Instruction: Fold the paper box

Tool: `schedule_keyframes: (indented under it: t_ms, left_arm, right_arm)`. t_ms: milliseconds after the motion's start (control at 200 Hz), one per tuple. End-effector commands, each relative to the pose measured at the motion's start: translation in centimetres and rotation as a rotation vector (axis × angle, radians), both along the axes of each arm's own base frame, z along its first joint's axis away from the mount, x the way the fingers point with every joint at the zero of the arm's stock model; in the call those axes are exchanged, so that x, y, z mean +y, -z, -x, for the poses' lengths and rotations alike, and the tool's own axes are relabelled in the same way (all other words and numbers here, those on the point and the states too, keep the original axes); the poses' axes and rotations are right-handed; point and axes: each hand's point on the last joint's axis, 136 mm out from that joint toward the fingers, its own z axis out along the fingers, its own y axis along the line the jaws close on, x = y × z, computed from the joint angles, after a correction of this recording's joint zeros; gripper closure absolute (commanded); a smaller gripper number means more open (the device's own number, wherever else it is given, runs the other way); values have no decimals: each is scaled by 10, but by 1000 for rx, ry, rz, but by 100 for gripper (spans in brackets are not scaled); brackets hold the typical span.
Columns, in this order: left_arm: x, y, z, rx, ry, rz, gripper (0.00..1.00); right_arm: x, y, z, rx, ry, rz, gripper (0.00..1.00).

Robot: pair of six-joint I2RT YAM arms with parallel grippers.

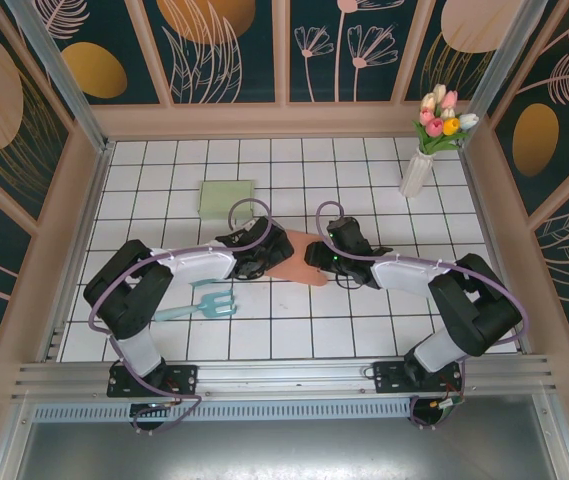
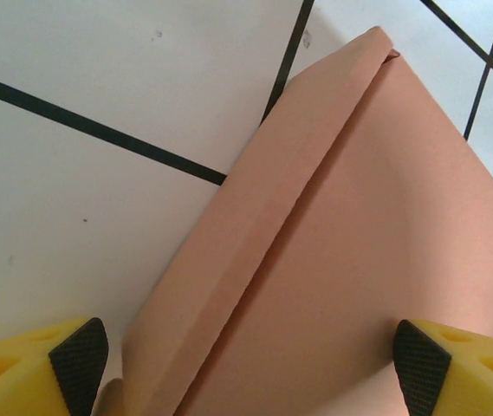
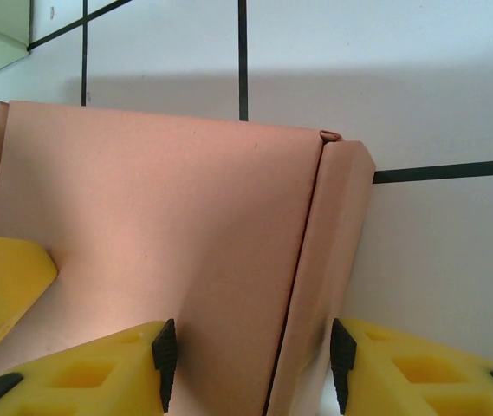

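The paper box point(image 1: 299, 262) is a flat salmon-pink sheet lying mid-table between both arms. In the left wrist view the paper box point(image 2: 359, 260) shows a narrow flap folded along its left edge. My left gripper point(image 2: 250, 368) is open wide and straddles it; the right pad point(image 2: 419, 368) is at the sheet, the left pad point(image 2: 80, 364) just clear of its edge. My right gripper point(image 3: 254, 360) stands half open low over the box point(image 3: 159, 217), its pads on either side of the crease and the folded flap point(image 3: 333, 225). Neither pair of jaws pinches anything.
A pale green flat box point(image 1: 226, 197) lies behind the left arm. A teal garden fork point(image 1: 204, 303) rests near the left arm's elbow. A white vase of tulips point(image 1: 426, 150) stands at the back right. Low walls point(image 1: 84, 200) ring the tiled table.
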Motion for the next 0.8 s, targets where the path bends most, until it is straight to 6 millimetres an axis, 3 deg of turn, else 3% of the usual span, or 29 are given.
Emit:
schedule_keyframes:
  t_ms: [0, 165, 490, 796]
  left_arm:
    - [5, 13, 5, 32, -20, -11, 15]
    - [8, 16, 5, 32, -35, -12, 19]
    - [22, 20, 6, 22, -64, -69, 19]
    - [31, 22, 7, 12, -83, -103, 20]
  right_arm:
    - [-6, 14, 7, 50, -18, 38, 48]
    - [-7, 15, 8, 52, -18, 40, 48]
    - [-13, 14, 6, 44, 3, 72, 46]
    - [-12, -16, 2, 1, 15, 43, 45]
